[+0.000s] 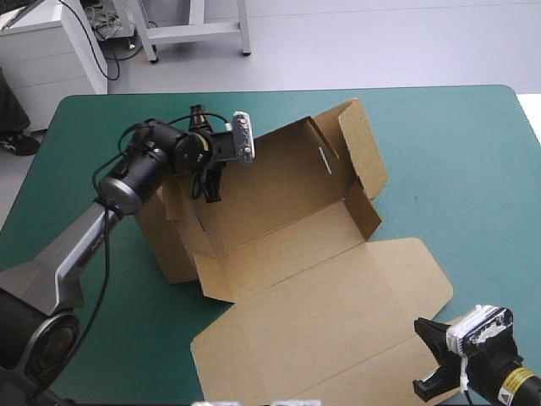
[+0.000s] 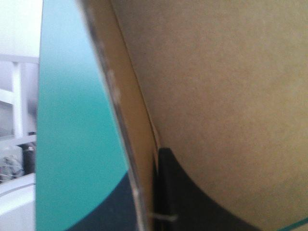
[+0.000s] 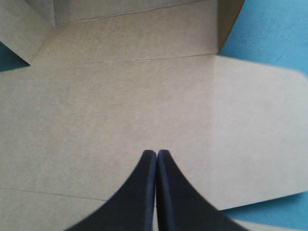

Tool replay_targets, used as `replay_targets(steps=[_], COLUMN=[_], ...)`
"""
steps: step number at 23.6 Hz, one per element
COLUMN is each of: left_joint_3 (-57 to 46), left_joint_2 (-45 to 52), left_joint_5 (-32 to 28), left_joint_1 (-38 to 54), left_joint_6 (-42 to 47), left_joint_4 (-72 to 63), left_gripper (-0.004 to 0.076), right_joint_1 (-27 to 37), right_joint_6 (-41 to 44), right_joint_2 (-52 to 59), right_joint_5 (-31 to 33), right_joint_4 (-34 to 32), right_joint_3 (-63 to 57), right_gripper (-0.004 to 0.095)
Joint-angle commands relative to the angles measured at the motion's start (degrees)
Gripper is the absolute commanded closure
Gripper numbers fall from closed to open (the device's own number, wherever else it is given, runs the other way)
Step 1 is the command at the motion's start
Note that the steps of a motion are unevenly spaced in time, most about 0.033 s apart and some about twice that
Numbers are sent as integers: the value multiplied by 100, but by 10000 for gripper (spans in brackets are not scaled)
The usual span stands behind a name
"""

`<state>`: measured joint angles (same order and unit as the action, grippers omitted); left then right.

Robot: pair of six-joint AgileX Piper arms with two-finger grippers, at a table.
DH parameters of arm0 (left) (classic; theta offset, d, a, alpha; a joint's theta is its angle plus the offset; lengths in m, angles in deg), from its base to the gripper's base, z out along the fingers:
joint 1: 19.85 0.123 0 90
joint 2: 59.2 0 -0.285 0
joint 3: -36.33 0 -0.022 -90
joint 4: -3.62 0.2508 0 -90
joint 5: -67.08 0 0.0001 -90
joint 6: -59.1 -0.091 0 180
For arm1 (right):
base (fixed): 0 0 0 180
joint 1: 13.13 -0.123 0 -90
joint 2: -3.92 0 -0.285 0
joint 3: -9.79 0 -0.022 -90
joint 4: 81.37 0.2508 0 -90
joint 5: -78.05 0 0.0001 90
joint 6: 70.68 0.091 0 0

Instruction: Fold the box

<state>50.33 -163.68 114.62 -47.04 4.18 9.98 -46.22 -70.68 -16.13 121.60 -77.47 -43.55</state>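
To the left, the left claw, two broad black fins, is clenched on a raised wall at the left end of the brown cardboard box, with one fin on either side of the board. The box sits in the middle of the teal-green worktop with its walls partly up. Its wide lid panel lies flat toward the near edge. At the near right, the right claw is clenched on nothing, tips together, pointing over the lid panel.
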Motion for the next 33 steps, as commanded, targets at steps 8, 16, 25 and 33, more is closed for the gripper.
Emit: replay_targets(steps=[8,16,25,33], left_joint_3=[152,-371,-2527,-2552], left_joint_2=[161,375,1123,767], left_joint_5=[-363,-504,-2191,-1490], left_joint_1=[-1400,-1826,-1827,-1816], left_joint_6=[586,896,2855,5580], left_joint_4=[2184,2835,5263,6893], left_gripper=[731,731,731,731], right_joint_1=[9,9,9,9], right_joint_6=[0,0,0,0], right_joint_2=[-56,-56,-56,-56], right_joint_5=[-404,-414,-426,-426], right_joint_4=[28,28,28,69], right_joint_3=[152,152,152,152], right_gripper=[923,923,923,923])
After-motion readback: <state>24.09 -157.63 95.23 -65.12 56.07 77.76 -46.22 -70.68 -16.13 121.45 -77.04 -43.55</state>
